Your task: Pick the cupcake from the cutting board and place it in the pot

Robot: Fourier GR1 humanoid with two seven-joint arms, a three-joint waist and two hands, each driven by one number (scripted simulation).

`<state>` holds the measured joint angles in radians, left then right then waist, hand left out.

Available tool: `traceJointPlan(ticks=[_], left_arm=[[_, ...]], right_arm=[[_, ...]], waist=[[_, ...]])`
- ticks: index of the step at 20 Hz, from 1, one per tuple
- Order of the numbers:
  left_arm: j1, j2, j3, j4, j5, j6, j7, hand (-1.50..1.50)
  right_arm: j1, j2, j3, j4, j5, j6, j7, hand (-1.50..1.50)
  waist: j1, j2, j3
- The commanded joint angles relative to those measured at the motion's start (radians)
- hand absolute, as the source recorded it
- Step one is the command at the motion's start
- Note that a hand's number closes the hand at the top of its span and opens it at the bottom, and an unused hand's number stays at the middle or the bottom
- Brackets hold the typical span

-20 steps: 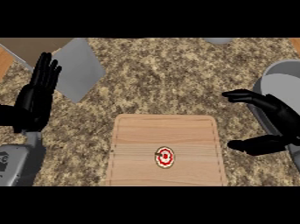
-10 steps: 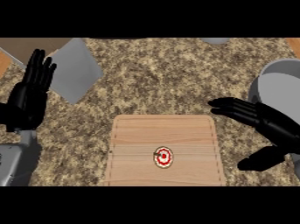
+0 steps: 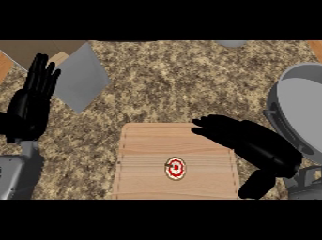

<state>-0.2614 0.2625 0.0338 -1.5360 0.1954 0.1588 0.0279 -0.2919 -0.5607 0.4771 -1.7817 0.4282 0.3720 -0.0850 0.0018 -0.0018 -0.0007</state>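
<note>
Round red-and-white cupcake (image 3: 176, 168) sits upright on the pale wooden cutting board (image 3: 149, 145); right hand (image 3: 256, 147), fingers relaxed, hovers at its two o'clock, apart.

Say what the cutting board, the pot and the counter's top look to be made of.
Cutting board: pale wood, going by its lengthwise grain lines. Pot: smooth matte grey, probably metal. Counter's top: speckled brown and beige, like granite or a stone-look surface.

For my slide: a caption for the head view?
Open right hand over the cutting board, near the cupcake.
</note>
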Motion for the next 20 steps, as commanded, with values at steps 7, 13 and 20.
traceJointPlan(ticks=[7,13,20], left_arm=[[-0.042,-0.020,0.023,0.022,-0.033,0.001,0.027,0.00],[-0.025,-0.030,0.063,0.115,-0.024,-0.067,-0.071,0.00],[-0.003,-0.084,0.007,-0.040,-0.091,0.013,0.039,0.00]], right_arm=[[-0.012,0.143,0.020,0.076,0.112,0.134,0.113,-1.50],[0.069,0.226,0.062,0.085,0.249,0.078,0.052,-1.50],[0.034,0.355,0.067,0.144,0.340,0.049,0.045,-1.50]], waist=[[0.000,0.002,0.001],[-0.003,0.002,0.001],[0.000,0.001,0.001]])
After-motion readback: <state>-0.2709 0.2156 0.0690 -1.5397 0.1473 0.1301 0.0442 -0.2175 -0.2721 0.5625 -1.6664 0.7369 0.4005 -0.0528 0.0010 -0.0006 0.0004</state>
